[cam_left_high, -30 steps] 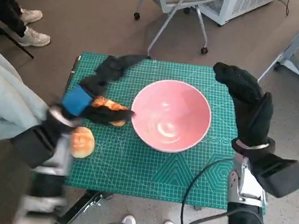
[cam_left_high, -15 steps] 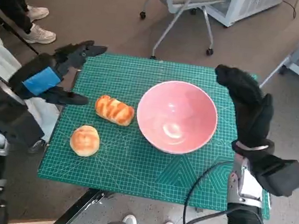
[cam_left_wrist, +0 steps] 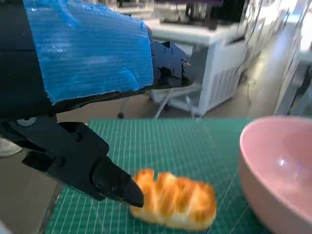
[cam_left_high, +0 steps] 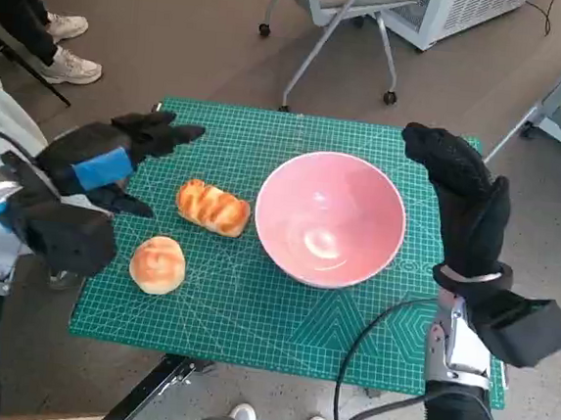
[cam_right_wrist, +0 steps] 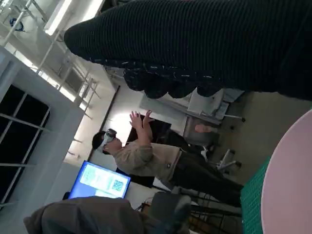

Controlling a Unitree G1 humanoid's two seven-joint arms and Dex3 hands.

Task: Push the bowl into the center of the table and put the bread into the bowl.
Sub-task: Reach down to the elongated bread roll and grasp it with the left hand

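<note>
Over the desk's left edge the left hand (cam_left_high: 108,161) hovers with its fingers spread and nothing in them, blue tape up, reaching toward the far side of the green mat (cam_left_high: 280,323). Just beside it lies the long bread roll (cam_left_high: 213,207), apart from the fingers, and nearer the front edge sits a round bun (cam_left_high: 158,264) with bare mat around it. The pink bowl (cam_left_high: 330,217) stands about mid-desk, close by the roll's right end. At the right edge the right hand (cam_left_high: 463,201) is raised beside the bowl, empty, fingers extended. The left wrist view shows a fingertip (cam_left_wrist: 114,185) just short of the roll (cam_left_wrist: 175,200); the right wrist view shows a person (cam_right_wrist: 146,156) with raised hands.
</note>
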